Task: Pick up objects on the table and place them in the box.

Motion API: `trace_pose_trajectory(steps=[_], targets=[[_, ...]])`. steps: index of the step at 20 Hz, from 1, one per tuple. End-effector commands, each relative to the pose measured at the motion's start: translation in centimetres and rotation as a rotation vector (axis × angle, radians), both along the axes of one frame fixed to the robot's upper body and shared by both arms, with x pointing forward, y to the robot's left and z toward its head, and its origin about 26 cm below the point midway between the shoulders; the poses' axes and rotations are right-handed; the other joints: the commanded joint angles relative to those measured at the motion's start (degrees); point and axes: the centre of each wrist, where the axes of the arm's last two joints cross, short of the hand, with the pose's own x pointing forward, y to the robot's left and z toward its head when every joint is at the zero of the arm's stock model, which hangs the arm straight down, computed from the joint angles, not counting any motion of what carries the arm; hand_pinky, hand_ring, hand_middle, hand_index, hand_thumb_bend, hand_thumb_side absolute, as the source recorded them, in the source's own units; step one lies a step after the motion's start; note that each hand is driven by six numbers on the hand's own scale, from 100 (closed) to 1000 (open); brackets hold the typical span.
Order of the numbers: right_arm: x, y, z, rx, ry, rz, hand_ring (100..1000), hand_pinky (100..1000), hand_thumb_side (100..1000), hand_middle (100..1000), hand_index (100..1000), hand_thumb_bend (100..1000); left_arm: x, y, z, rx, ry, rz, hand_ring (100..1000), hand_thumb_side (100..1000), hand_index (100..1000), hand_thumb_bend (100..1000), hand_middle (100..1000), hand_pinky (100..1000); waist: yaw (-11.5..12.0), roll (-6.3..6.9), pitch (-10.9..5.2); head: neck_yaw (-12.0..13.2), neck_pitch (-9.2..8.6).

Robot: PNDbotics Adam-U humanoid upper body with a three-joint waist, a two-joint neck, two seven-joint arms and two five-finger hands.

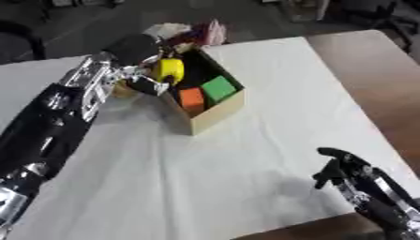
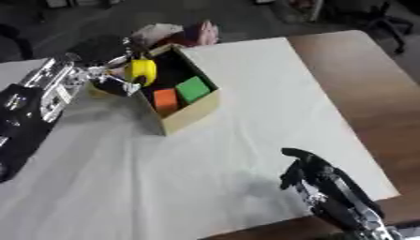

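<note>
One rounded yellow object point(image 1: 170, 69) — left hand's point(image 1: 141, 77).

Left arm point(image 1: 57, 122): broad black shell segments alternating with polished silver joint housings, the forearm showing bright metal plates with dark slots. Left hand point(image 1: 144, 75): silver and black, topped by a rounded black wrist cover. Right hand point(image 1: 348, 173) and forearm: slender black fingers on a black frame with silver metal fittings.
</note>
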Motion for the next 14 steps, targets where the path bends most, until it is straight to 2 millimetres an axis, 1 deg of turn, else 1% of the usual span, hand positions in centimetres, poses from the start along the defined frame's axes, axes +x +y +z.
trace_pose_trajectory(steps=[1, 5, 8, 9, 12, 14], targets=[[0.2, 0.0, 0.7, -0.001, -0.026, 0.006, 525, 716, 565, 489, 876, 100, 0.1, 0.8, 1.4, -0.006, -0.041, 0.017, 659, 312, 879, 304, 683, 703, 0.1, -0.19, -0.80, -0.1, -0.16], [0.1, -0.1, 0.7, -0.005, -0.024, 0.000, 524, 716, 566, 489, 875, 100, -0.2, 1.8, 2.6, -0.061, -0.063, 0.037, 669, 298, 885, 285, 699, 710, 0.5, -0.17, -0.85, -0.4, -0.15], [0.1, -0.2, 0.7, -0.006, -0.023, -0.001, 524, 716, 566, 489, 875, 100, -0.4, 2.0, 3.0, -0.074, -0.064, 0.042, 669, 298, 885, 285, 699, 710, 0.5, -0.16, -0.86, -0.4, -0.12], [0.1, -0.2, 0.7, -0.007, -0.023, -0.002, 523, 716, 563, 489, 875, 100, -0.4, 2.1, 3.1, -0.078, -0.064, 0.046, 679, 274, 884, 231, 717, 717, 0.7, -0.17, -0.88, -0.6, -0.19], [0.1, -0.3, 0.6, -0.010, -0.022, -0.007, 523, 716, 565, 489, 875, 100, -0.6, 4.2, 3.4, -0.127, -0.058, 0.096, 678, 267, 883, 195, 717, 718, 1.1, -0.19, -0.92, -0.8, -0.48], [0.1, -0.3, 0.6, -0.011, -0.023, -0.007, 522, 716, 564, 489, 875, 100, -0.8, 5.2, 3.4, -0.150, -0.042, 0.118, 675, 274, 873, 181, 710, 717, 1.1, -0.18, -0.89, -1.0, -0.57]])
